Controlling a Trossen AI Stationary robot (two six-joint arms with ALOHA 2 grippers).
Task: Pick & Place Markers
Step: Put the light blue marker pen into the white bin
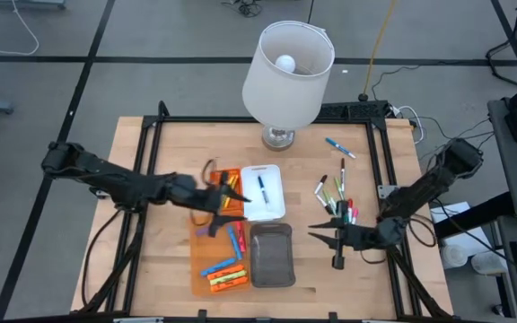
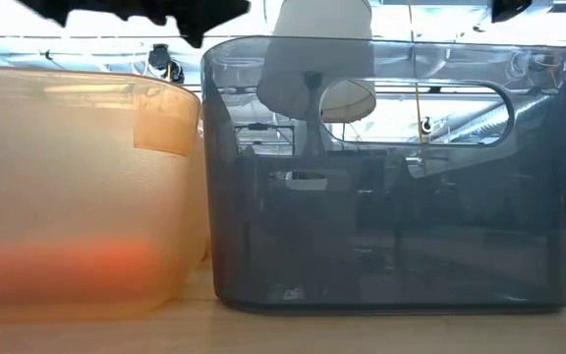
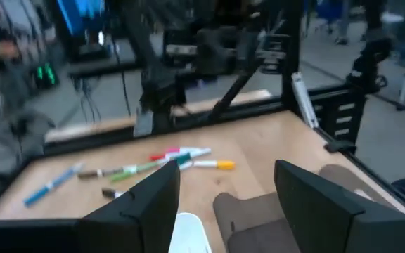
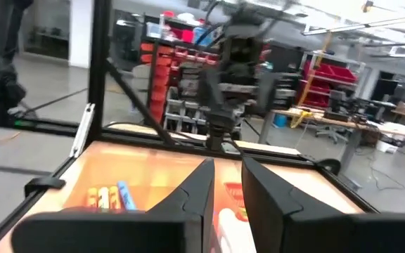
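I see the left gripper [image 1: 225, 199] over the far end of the orange tray [image 1: 201, 266], jaws spread and holding nothing — several markers [image 1: 226, 273] lie in that tray, with one dark marker [image 1: 262, 188] in the white tray [image 1: 273, 170] beside it. The grey tray [image 1: 272, 256] sits just right of the orange one. Further right, loose markers [image 1: 337, 202] lie on the table [image 1: 142, 179] — the right gripper [image 1: 333, 240] is beside them, fingers nearly together, nothing visible between them.
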